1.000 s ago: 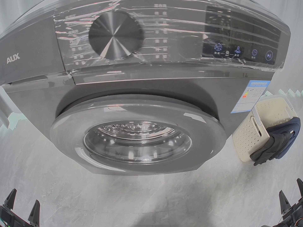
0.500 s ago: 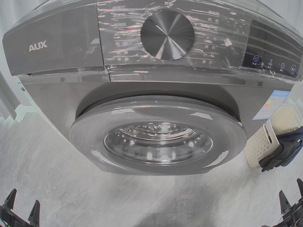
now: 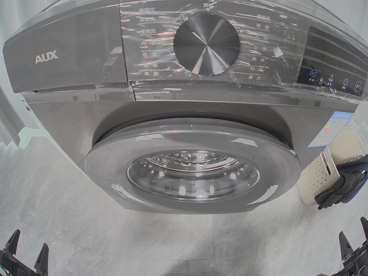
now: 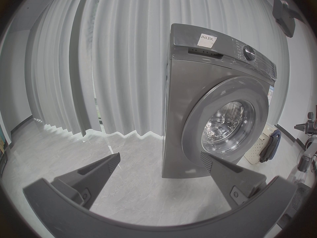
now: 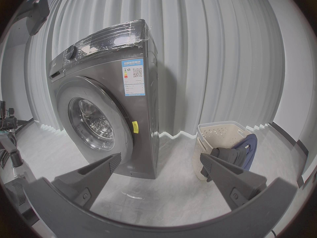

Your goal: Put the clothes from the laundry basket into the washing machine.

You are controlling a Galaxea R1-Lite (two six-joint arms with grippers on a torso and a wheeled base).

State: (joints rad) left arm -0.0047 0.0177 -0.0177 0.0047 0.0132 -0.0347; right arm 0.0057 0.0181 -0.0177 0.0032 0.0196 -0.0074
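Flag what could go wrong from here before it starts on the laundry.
1. The washing machine door is shut; grabbing clothes first would leave a loaded gripper to open it.
2. The clothes hang over the laundry basket rim; a pull could tip the basket or drop them on the floor.
3. The basket stands close beside the washing machine; the right gripper, open, might clip the machine's corner reaching in.

Grey washing machine (image 3: 69,115); cream perforated laundry basket (image 3: 314,175); black, perhaps navy clothes (image 3: 339,188).
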